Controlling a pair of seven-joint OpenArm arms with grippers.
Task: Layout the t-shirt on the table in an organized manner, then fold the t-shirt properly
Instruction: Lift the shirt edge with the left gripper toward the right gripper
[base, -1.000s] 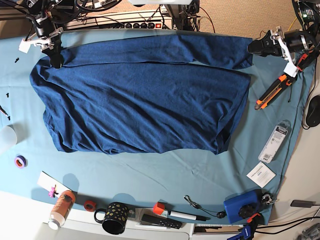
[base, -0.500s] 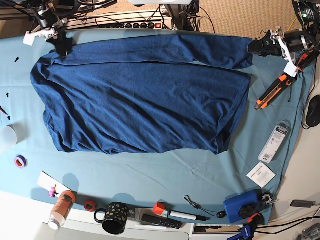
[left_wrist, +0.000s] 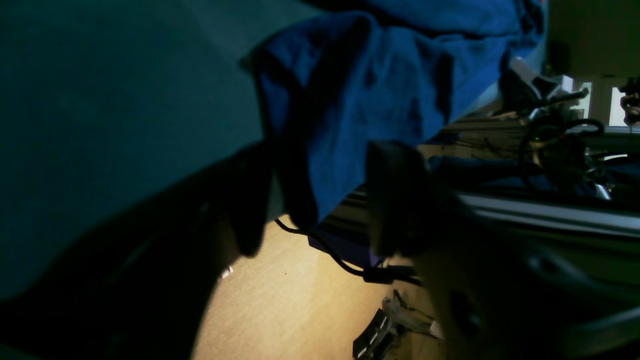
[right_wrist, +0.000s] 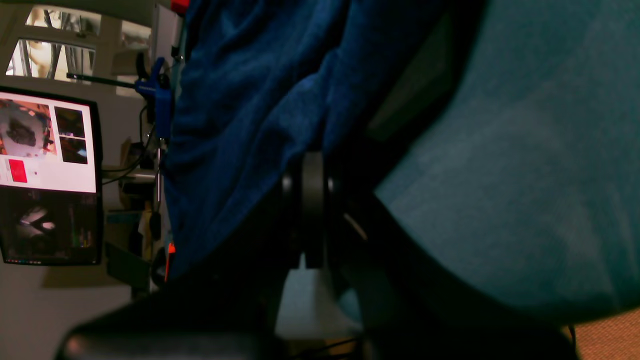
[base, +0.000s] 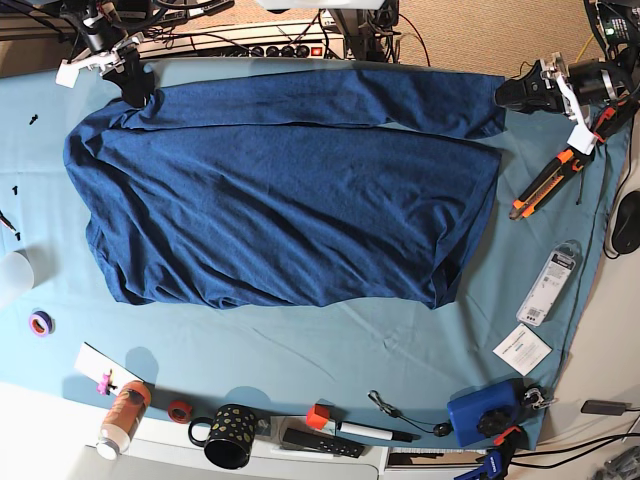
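The dark navy t-shirt lies spread across the teal table, with a long folded band along the far edge. My right gripper is at the far left corner, shut on the t-shirt's corner; the right wrist view shows the closed gripper under the fabric. My left gripper is at the band's far right end. In the left wrist view this gripper is open, with the t-shirt's edge hanging in the gap past the table edge.
An orange utility knife, a white packet and a card lie at the right. A blue box, black mug, bottle and tape roll line the near edge. A power strip runs behind.
My right gripper has moved toward the far edge and slightly right, drawing the t-shirt's far left corner with it. The left arm has not moved.
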